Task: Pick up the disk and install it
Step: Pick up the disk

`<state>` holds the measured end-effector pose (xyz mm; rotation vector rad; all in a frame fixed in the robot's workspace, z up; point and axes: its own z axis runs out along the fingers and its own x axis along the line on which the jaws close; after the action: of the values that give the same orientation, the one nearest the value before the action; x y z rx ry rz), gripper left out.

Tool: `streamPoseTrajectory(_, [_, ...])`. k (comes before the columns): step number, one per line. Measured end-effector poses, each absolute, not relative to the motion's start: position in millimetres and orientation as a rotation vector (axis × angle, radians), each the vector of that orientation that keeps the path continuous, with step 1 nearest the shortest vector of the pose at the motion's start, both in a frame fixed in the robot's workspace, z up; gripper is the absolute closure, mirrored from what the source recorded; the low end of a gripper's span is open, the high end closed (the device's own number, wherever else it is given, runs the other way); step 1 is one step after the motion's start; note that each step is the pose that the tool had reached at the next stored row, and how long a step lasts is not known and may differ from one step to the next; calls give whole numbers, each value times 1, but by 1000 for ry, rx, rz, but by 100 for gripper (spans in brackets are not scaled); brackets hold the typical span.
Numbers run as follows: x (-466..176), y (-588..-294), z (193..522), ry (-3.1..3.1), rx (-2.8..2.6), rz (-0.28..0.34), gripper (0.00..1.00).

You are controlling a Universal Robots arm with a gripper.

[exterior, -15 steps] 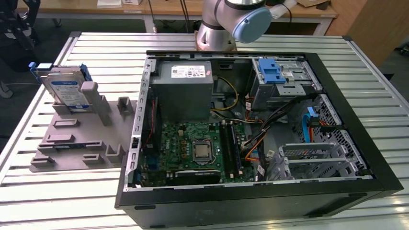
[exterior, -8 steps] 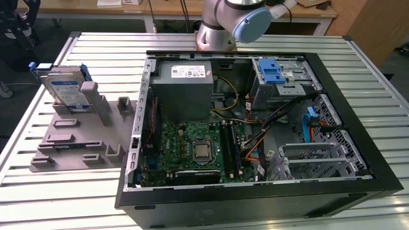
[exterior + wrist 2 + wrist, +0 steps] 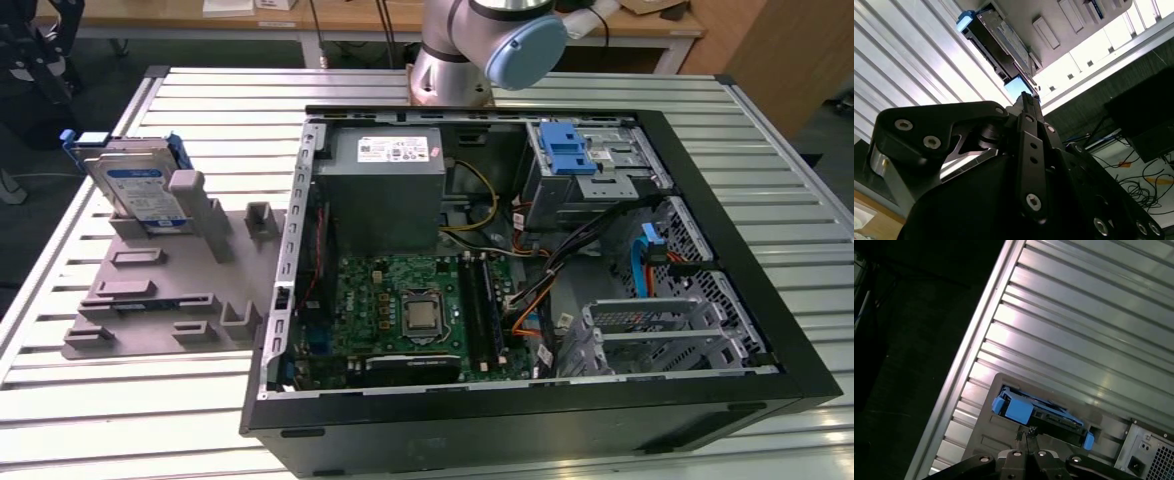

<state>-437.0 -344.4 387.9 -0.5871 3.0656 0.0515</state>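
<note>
Two musts, with gripper clenched on nothing and disk upright in grey holder just past its tips: open wide before descending, and square up to the flat faces.

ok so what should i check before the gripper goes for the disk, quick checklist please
1. Disk standing upright in the grey holder: ok.
2. Gripper close over the disk's blue frame, in the first wrist view: ok.
3. Gripper open for a grasp: not ok, it is shut and empty.
4. Gripper clear of the disk: ok.
5. Drive cage in the open computer case free to take the disk: cannot tell.
</note>
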Motion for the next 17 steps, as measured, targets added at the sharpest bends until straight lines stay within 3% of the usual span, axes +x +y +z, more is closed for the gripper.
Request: streamPoseTrajectory(17, [-437,-344,388,3063,-601,52,89])
